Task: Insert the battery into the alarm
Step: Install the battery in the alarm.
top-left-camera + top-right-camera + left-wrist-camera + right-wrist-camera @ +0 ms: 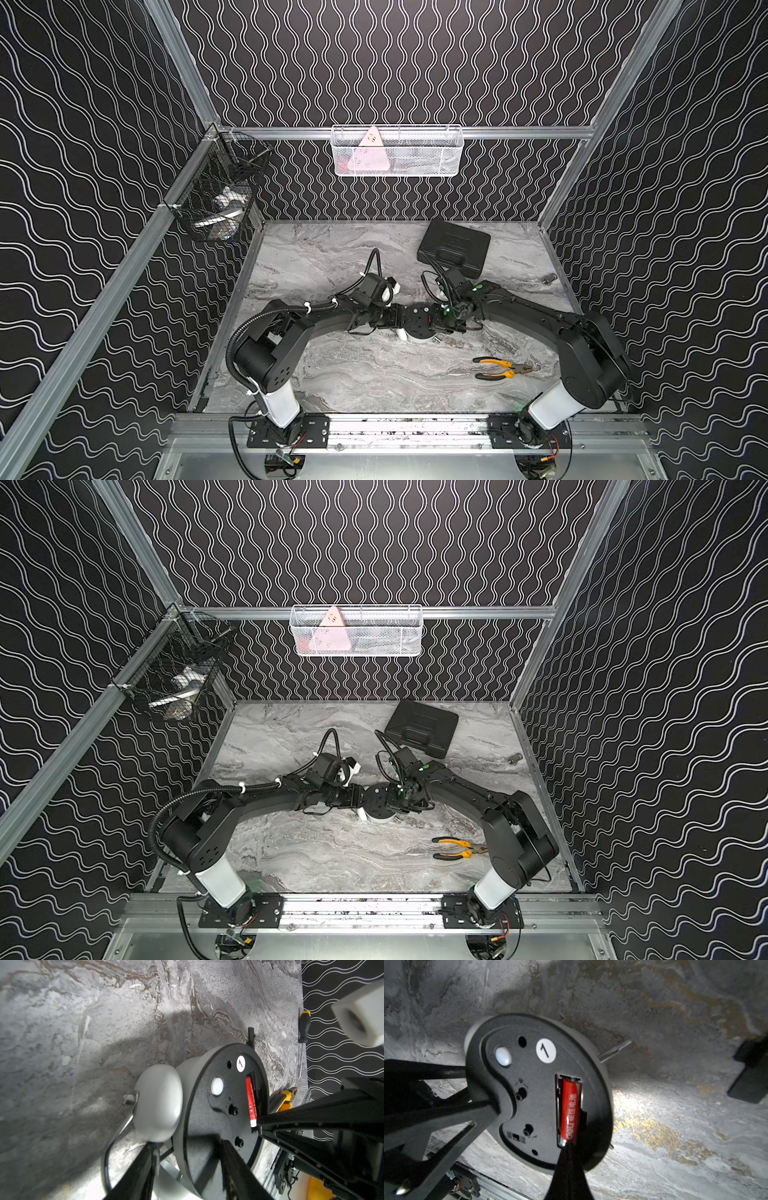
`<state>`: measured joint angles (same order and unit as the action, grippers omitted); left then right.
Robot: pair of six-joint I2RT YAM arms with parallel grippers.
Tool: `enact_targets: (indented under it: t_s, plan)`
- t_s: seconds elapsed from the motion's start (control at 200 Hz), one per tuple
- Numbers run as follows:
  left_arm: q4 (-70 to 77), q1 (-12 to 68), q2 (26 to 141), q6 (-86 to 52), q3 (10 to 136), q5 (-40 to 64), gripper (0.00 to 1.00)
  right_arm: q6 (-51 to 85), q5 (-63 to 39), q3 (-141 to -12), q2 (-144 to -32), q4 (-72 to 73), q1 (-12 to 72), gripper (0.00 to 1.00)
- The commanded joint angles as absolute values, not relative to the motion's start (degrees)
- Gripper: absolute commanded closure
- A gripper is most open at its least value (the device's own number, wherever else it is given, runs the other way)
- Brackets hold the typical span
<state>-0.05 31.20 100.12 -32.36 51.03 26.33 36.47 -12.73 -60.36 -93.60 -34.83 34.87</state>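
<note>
Top view up: the round white twin-bell alarm clock [417,323] is in the middle of the grey marbled bench [353,374]. Its black back panel faces up at me and looks tilted rather than flat. My left arm comes in from 9 o'clock and my right from 3 o'clock, and they meet at the clock.

On the left wrist view, the left fingers [227,1153] stand about half apart and clamp the clock across its body. One lies on the back panel, and its partner runs underneath beside the white bell [158,1103].

Over to the right wrist view: the small red cylindrical battery [570,1111] lies lengthwise in the slot of the back panel, printed side up. From above, that slot is on the panel's 3 o'clock side. The right fingers [566,1155] are pressed tight together with nothing between them, and their joined tip touches the battery's silvery end. I can't tell whether the cell is fully seated.

A round white sticker marked 1 [546,1050] and a white knob [503,1056] share the panel.

Round the clock, a black rectangular case [455,248] lies at 1 o'clock near the back wall. Yellow-handled pliers [498,369] lie at 4 o'clock, well apart. A white mesh basket [397,151] hangs on the back wall at 12 o'clock.
</note>
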Motion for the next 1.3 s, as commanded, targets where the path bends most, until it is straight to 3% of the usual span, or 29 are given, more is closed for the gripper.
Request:
enact_targets:
  t_s: [0.0, 0.26, 0.65, 1.291]
  plan:
    - [-14.6, 31.4, 102.4, -27.9, 50.1, 18.0, 0.50, 37.7, -9.3, -61.7, -96.8, -35.0, 34.7, 0.99]
    - [-14.9, 31.4, 101.5, -27.9, 50.0, 16.6, 0.50, 36.5, -10.1, -64.5, -100.8, -38.5, 34.7, 0.99]
    - [-15.2, 31.4, 100.7, -29.1, 49.8, 14.6, 0.49, 36.5, -10.9, -64.5, -91.6, -35.1, 34.7, 0.98]
    - [-14.8, 31.3, 99.6, -29.4, 49.6, 14.6, 0.49, 36.4, -11.6, -62.0, -96.1, -32.2, 34.6, 0.98]
